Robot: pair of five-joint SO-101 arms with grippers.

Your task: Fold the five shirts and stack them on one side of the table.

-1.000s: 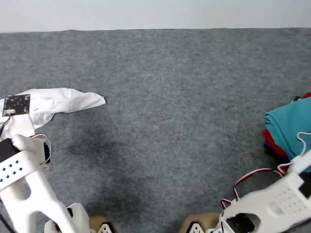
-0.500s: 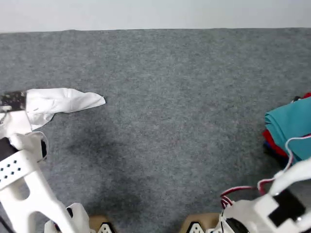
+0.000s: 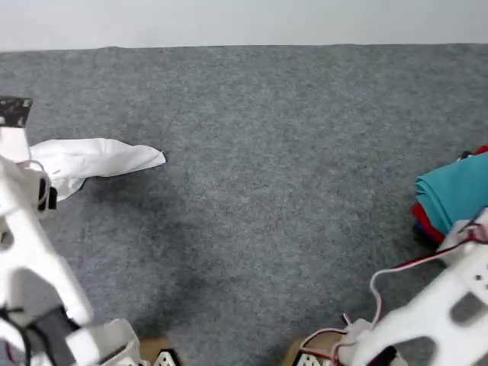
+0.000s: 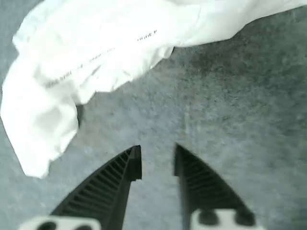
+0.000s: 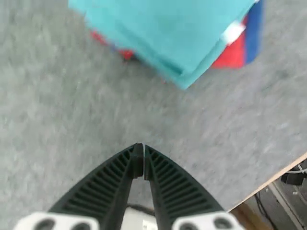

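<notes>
Left tool (image 4: 157,148) moved outward, apart, by left-edge white shirt (image 3: 95,158), right tool (image 5: 143,146) together by right-edge stack (image 3: 457,194)

white shirt (image 3: 99,158): crumpled, left edge | folded stack (image 3: 455,200): right edge, teal on top

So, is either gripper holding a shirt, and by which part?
Nothing is held. The left gripper is open over the mat beside the white shirt; the right gripper is shut and empty near the folded stack.
</notes>
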